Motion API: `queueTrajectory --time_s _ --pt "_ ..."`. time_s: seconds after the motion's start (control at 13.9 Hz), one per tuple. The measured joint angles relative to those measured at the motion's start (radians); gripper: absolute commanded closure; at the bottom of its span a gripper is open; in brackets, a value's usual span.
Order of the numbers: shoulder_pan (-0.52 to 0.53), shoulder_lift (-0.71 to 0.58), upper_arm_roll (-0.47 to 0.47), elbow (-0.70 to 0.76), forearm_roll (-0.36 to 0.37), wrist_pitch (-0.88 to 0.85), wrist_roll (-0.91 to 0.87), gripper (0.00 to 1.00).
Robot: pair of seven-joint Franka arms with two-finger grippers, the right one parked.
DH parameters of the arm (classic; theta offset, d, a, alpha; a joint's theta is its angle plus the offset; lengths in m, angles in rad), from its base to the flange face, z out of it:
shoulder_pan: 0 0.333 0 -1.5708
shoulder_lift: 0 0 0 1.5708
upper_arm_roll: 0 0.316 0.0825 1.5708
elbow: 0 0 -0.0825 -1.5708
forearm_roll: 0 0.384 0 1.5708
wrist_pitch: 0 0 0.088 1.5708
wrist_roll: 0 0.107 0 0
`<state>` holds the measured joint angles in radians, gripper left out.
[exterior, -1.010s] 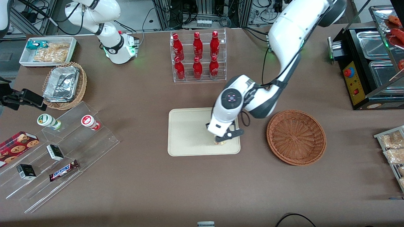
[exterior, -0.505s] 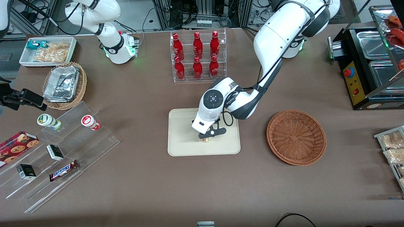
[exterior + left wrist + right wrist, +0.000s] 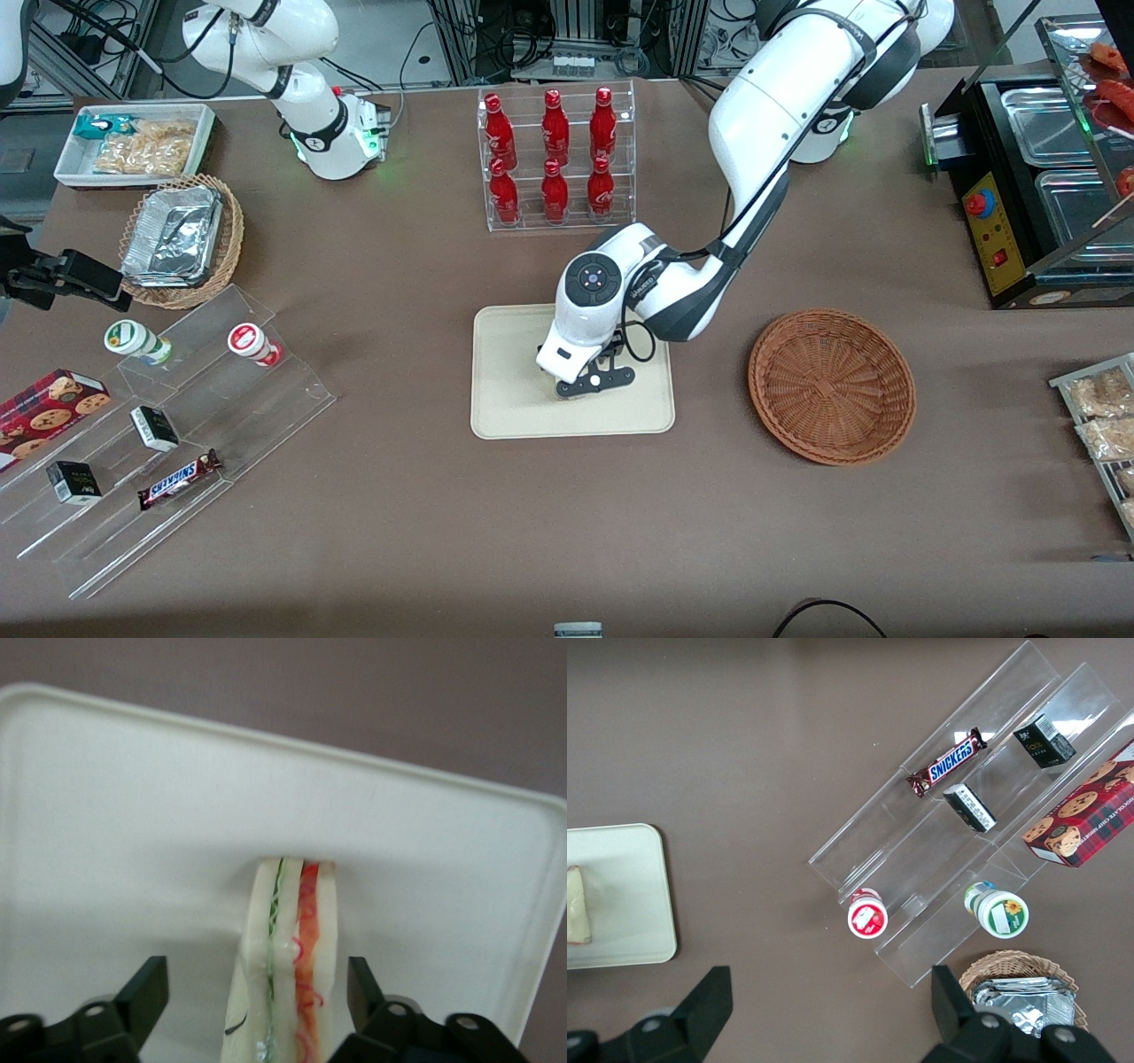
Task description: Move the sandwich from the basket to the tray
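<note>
So the jaws are spread wide, one black finger (image 3: 146, 997) on each side of the sandwich (image 3: 288, 966), with a clear gap between each finger and the bread. Nothing's pinched. The sandwich stands on edge right between them, cut side facing the wrist camera: a green filling line next to a red one, pale bread on both outer faces, shiny wrap over it all.

It's sitting on the tray (image 3: 106, 815), resting on the cream surface well inside the rim. In the front view the gripper (image 3: 592, 383) is down low over the middle of the tray (image 3: 505, 408) and pretty much covers the sandwich from above, so you can't really pick it out there. The parked arm's wrist camera catches just a sliver of the sandwich (image 3: 576, 904) on the tray (image 3: 633, 895).

Moving outward: the basket (image 3: 831, 385) sits on the brown table (image 3: 567, 532) beside the tray toward the working arm's end, apart from it, nothing showing inside. Farther from the front camera than the tray there's a clear rack of red bottles (image 3: 555, 159). Toward the parked arm's end is a clear stepped display (image 3: 168, 434) with a Snickers bar (image 3: 179, 478), small boxes and two little cups.
</note>
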<state>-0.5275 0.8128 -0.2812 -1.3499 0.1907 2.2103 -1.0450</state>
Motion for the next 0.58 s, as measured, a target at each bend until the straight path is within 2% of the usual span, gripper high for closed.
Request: queueTrajectory --time_s 0.22,0.58 --pt "0.000 -0.040 0.055 0.037 0.012 -0.027 0.000 0.00" --pt "0.055 -0.254 0.137 0.046 0.013 -0.333 0.044 0.00"
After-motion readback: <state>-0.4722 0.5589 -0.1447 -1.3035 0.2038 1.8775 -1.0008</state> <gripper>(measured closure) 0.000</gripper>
